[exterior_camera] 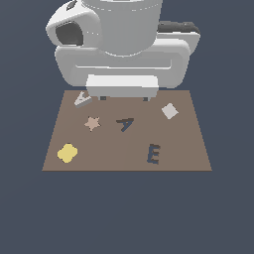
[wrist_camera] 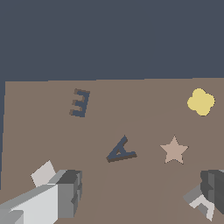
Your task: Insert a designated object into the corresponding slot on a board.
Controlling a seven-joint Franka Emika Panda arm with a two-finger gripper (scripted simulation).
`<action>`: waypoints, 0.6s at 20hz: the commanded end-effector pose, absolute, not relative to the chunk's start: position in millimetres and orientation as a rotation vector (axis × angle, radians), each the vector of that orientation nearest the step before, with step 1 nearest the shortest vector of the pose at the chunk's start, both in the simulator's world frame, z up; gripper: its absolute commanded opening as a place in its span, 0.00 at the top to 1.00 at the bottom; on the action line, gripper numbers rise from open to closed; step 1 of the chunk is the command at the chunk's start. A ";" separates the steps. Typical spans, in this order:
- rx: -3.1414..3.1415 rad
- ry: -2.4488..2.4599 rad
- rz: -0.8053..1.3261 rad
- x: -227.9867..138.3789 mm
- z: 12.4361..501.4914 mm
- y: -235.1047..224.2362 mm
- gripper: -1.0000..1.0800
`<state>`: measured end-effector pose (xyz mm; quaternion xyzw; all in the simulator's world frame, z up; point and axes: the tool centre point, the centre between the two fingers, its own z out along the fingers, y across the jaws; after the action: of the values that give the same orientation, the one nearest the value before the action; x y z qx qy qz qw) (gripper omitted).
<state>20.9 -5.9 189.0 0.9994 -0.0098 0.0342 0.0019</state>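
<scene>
1. Brown board (exterior_camera: 126, 158) carries two dark recesses: one A slot (exterior_camera: 125, 124), one E recess (exterior_camera: 154, 154).
2. One grey A block (exterior_camera: 82, 99) lies near the board's far corner, beside one spread, empty gripper (wrist_camera: 142, 194).
3. One star (exterior_camera: 92, 123), one white tile (exterior_camera: 169, 111), one yellow piece (exterior_camera: 67, 153).

simulated scene, brown board (exterior_camera: 188, 144), flat backdrop

The arm (exterior_camera: 121, 44) is made of pale grey-white, smooth and rounded shells. One upper shell has a dark oval opening on the exterior view's left side, and there is a black part behind on the right. A long rounded groove runs across the wide lower body. The gripper (wrist_camera: 140, 197) has a light grey block base and dark grey fingers (wrist_camera: 70, 192) with ribbed edges.
</scene>
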 end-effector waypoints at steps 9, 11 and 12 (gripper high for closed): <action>3.130 -0.192 0.091 11.1 166.6 -36.6 0.04; 3.124 -0.281 0.081 4.3 154.3 -52.8 0.04; 3.119 -0.331 0.076 -0.1 147.2 -61.9 0.04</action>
<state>6.0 -48.4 157.3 0.9962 -0.0829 0.0272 0.0018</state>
